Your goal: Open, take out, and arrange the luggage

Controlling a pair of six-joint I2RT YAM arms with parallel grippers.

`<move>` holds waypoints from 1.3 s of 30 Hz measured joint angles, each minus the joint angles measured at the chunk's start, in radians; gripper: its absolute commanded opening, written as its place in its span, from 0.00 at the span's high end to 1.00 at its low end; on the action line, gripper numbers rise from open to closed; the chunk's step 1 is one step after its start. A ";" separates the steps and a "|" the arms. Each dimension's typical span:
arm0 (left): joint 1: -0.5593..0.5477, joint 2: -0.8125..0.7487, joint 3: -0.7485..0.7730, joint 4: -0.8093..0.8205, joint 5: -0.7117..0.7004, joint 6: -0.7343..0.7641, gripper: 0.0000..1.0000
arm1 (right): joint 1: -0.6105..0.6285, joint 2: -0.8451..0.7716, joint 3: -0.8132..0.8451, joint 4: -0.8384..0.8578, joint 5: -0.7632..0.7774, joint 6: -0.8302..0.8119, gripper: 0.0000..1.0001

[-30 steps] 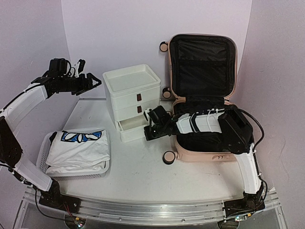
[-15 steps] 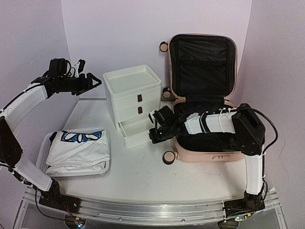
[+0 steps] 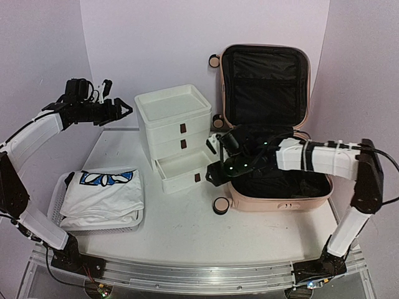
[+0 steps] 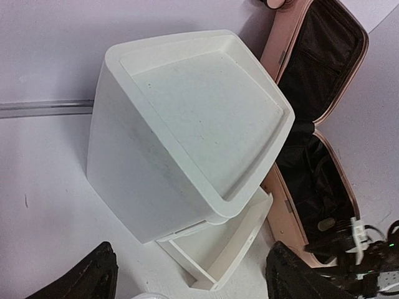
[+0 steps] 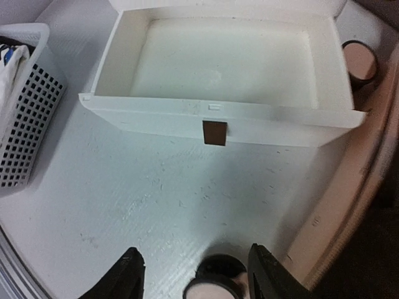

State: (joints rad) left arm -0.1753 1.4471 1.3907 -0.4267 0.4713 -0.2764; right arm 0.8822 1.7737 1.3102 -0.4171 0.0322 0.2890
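Hovering spread and empty beside the open luggage (image 3: 280, 202), the right end effector (image 5: 194, 274) faces the pulled-out drawer (image 5: 156, 118), likely readied for contents, while the left end effector (image 3: 120, 99) idles spread, upper left.

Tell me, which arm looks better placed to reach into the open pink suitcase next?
Likely the right. The right gripper hangs open and empty between the luggage and the pulled-out drawer. The left gripper, also open, hovers high beyond the drawer unit, far off.

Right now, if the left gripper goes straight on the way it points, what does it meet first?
The left gripper would probably meet the white drawer unit first, near its top edge; depth is unclear.
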 measured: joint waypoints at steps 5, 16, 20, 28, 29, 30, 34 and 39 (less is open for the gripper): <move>0.000 -0.018 -0.072 0.081 -0.047 0.047 0.12 | -0.007 -0.187 -0.039 -0.117 0.112 -0.113 0.25; 0.000 -0.012 -0.108 0.157 -0.243 0.006 0.00 | -0.462 -0.333 -0.106 -0.393 0.060 -0.211 0.08; 0.000 0.027 -0.108 0.166 -0.283 -0.039 0.01 | -0.535 -0.309 -0.039 -0.510 0.009 -0.243 0.09; 0.000 0.075 -0.110 0.085 -0.343 -0.135 0.01 | -0.649 -0.224 0.016 -0.658 -0.203 -0.430 0.08; 0.001 0.075 -0.109 0.080 -0.349 -0.142 0.01 | -0.659 -0.217 0.017 -0.670 -0.219 -0.457 0.08; 0.001 0.082 -0.101 0.058 -0.357 -0.146 0.01 | -0.670 -0.206 0.020 -0.687 -0.240 -0.503 0.08; 0.002 0.127 -0.062 0.018 -0.370 -0.157 0.01 | -0.689 -0.136 0.086 -0.778 -0.268 -0.652 0.10; 0.003 0.157 -0.054 -0.037 -0.396 -0.177 0.01 | -0.744 0.026 0.198 -0.906 -0.282 -0.818 0.11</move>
State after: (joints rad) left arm -0.1719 1.6043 1.3369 -0.4637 0.0750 -0.4530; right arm 0.1379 1.7996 1.5078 -1.3228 -0.2501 -0.5289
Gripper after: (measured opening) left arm 0.993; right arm 0.893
